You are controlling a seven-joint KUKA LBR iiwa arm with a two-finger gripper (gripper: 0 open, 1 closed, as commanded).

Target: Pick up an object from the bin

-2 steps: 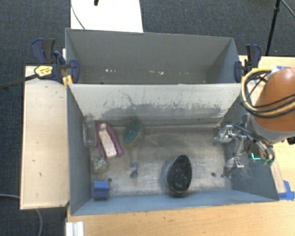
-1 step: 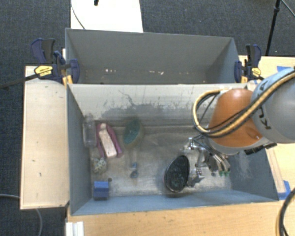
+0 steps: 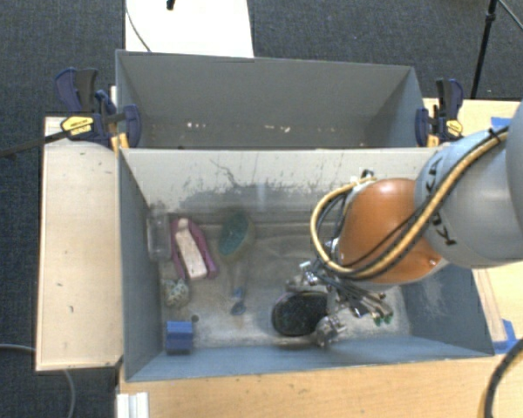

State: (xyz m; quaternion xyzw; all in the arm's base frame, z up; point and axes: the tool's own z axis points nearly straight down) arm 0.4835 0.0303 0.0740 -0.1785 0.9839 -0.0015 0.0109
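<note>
Observation: 1 arm enters from the right of the camera view, and its orange wrist cover (image 3: 379, 229) hangs over the right half of the grey bin (image 3: 270, 177). The gripper (image 3: 329, 309) sits low at the near wall, right of centre, hard against the right edge of a black round object (image 3: 295, 314) lying on the bin floor. Whether the 2 are in contact cannot be confirmed.

Gripper state: the metalwork below the cover is cluttered, so it cannot be told whether the gripper is parted or closed. Nothing is seen held.

Other contents: a pink and purple packet (image 3: 193, 249) and a teal object (image 3: 235, 232) lie towards the far left. A speckled ball (image 3: 176, 293) and a blue block (image 3: 179, 334) lie at the near left, and a small blue piece (image 3: 238, 303) lies between these and the black object. All 5 are well apart from the gripper. A few green bits (image 3: 383, 318) lie just to its right.

Assessment: the task appears to be at the approach-and-grasp step, with the black round object as the likely candidate by position alone. No lift is evident, since the object rests on the floor.

Requirement for the next move: the gripper needs to be centred over the black object, not beside it, and closed firmly across it before any rise. The near wall is close, so there is little clearance on that side
</note>
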